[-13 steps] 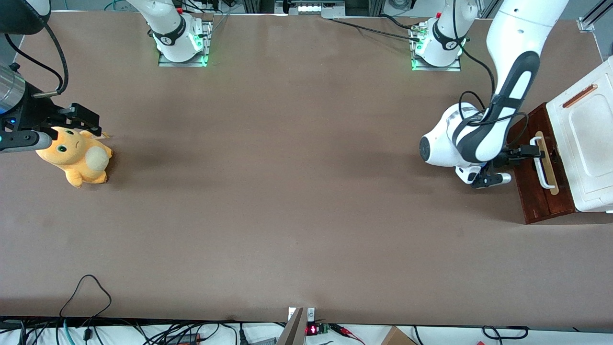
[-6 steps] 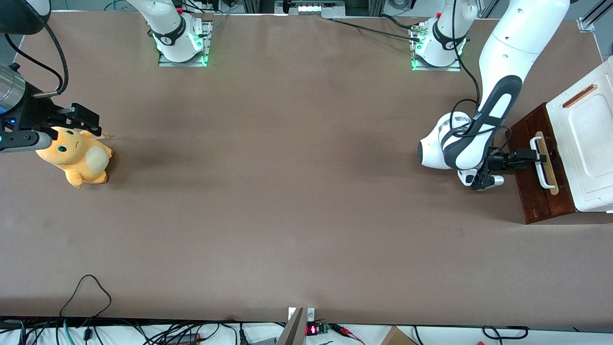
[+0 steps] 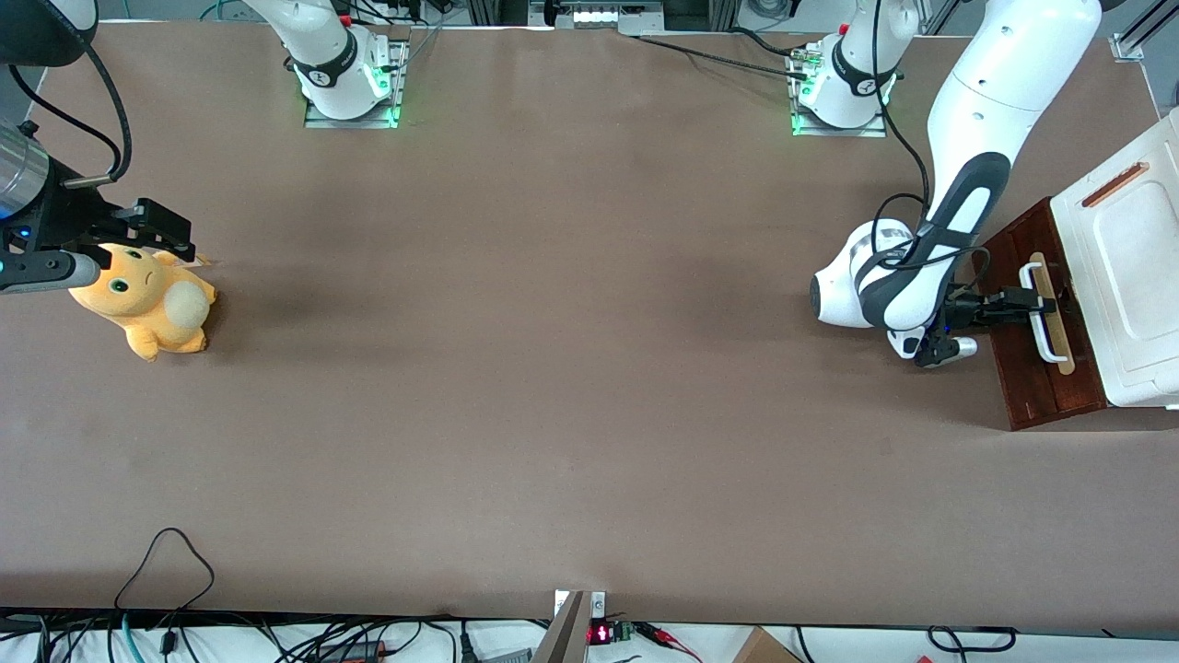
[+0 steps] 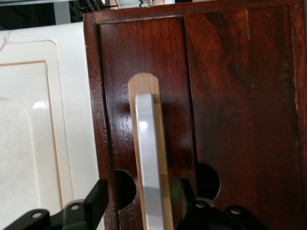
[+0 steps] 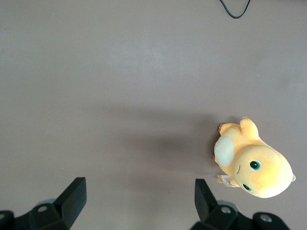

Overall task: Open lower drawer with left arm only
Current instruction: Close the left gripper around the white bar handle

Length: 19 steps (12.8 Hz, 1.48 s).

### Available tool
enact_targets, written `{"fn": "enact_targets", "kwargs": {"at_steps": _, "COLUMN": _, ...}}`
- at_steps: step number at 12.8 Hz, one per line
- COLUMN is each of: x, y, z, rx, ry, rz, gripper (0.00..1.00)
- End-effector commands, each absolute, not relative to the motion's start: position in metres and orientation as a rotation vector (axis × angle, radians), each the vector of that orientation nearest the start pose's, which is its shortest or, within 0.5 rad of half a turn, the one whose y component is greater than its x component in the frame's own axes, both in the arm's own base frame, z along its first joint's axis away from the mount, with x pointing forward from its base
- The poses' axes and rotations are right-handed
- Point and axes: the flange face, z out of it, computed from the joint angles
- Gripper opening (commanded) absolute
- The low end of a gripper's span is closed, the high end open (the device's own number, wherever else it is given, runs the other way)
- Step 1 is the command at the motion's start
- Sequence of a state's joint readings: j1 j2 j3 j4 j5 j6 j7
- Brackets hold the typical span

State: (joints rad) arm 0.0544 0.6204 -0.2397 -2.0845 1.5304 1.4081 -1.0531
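The lower drawer [image 3: 1022, 368] is a dark red-brown wooden front at the working arm's end of the table. A white loop handle [image 3: 1045, 331] sits on its pale wood strip [image 3: 1059, 345]. My left arm [image 3: 958, 203] reaches down to it, and its black gripper [image 3: 1039, 302] is at about the middle of the handle. In the left wrist view the gripper [image 4: 143, 189] is open, with one finger [image 4: 96, 201] on each side of the white handle [image 4: 148, 143]. Neither finger touches it. The drawer front [image 4: 170, 72] fills that view.
A white box-like top [image 3: 1128, 267] with a copper-coloured bar [image 3: 1114, 184] lies over the drawers. Two round cut-outs [image 4: 123, 187] flank the handle. An orange plush toy [image 3: 147, 304] lies toward the parked arm's end. A black cable loop [image 3: 166, 552] rests near the front edge.
The arm's forearm and wrist have shifted a little while the gripper stayed at the handle. The drawer front looks unmoved.
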Motion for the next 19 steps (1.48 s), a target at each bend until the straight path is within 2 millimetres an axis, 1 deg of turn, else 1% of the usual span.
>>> {"fn": "enact_targets", "kwargs": {"at_steps": 1, "x": 0.528, "y": 0.030, "z": 0.152, "rx": -1.557, "ry": 0.083, "rz": 0.024, "gripper": 0.62}}
{"fn": "enact_targets", "kwargs": {"at_steps": 2, "x": 0.528, "y": 0.032, "z": 0.150, "rx": -1.554, "ry": 0.085, "rz": 0.025, "gripper": 0.62}}
{"fn": "enact_targets", "kwargs": {"at_steps": 3, "x": 0.528, "y": 0.035, "z": 0.150, "rx": -1.555, "ry": 0.081, "rz": 0.027, "gripper": 0.59}}
{"fn": "enact_targets", "kwargs": {"at_steps": 4, "x": 0.527, "y": 0.035, "z": 0.149, "rx": -1.555, "ry": 0.081, "rz": 0.029, "gripper": 0.55}}
{"fn": "enact_targets", "kwargs": {"at_steps": 5, "x": 0.528, "y": 0.035, "z": 0.149, "rx": -1.554, "ry": 0.081, "rz": 0.028, "gripper": 0.47}}
{"fn": "enact_targets", "kwargs": {"at_steps": 7, "x": 0.528, "y": 0.036, "z": 0.149, "rx": -1.554, "ry": 0.080, "rz": 0.029, "gripper": 0.39}}
{"fn": "enact_targets", "kwargs": {"at_steps": 9, "x": 0.528, "y": 0.037, "z": 0.149, "rx": -1.554, "ry": 0.079, "rz": 0.031, "gripper": 0.34}}
{"fn": "enact_targets", "kwargs": {"at_steps": 16, "x": 0.528, "y": 0.039, "z": 0.150, "rx": -1.554, "ry": 0.079, "rz": 0.033, "gripper": 0.33}}
{"fn": "enact_targets", "kwargs": {"at_steps": 19, "x": 0.529, "y": 0.040, "z": 0.150, "rx": -1.547, "ry": 0.086, "rz": 0.021, "gripper": 0.27}}
